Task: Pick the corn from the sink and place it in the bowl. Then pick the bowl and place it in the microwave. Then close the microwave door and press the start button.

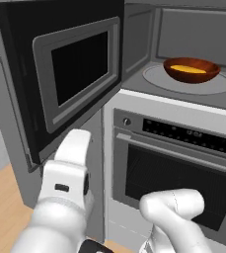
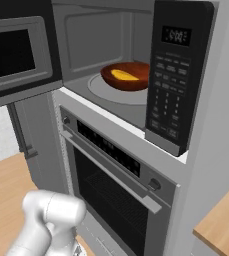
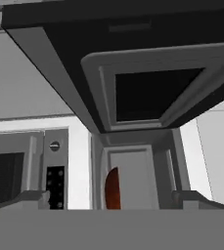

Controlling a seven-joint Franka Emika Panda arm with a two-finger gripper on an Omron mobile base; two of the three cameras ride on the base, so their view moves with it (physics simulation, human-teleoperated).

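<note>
On the left the door (image 1: 67, 74) stands swung wide open, its inner face with the grey-framed dark window turned toward the cameras. Just below its lower edge, in the left base view, the white arm reaches up toward the door; the end effector (image 3: 111, 195) sits close under that edge, and the hand view looks up along the door's underside and window. Its two dark tips stand well apart at the bottom of that view with nothing between them, so it is released and empty.

To the right, the microwave (image 1: 183, 34) cavity is open, and the bowl (image 1: 191, 69) rests on the pale turntable (image 1: 156, 79) with the corn (image 1: 188, 69) lying inside it. Below the cavity is the oven (image 1: 176, 168) with its knob and control strip. Further right, in the right base view, the black keypad panel (image 2: 171, 75) stands beside the cavity.

By this layout the corn and bowl steps look finished, and closing the door is the step in hand. The next move probably calls for getting the end effector against the door's outer side or free edge and sweeping it rightward on its hinge until it shuts, then going to the keypad for the start button.
</note>
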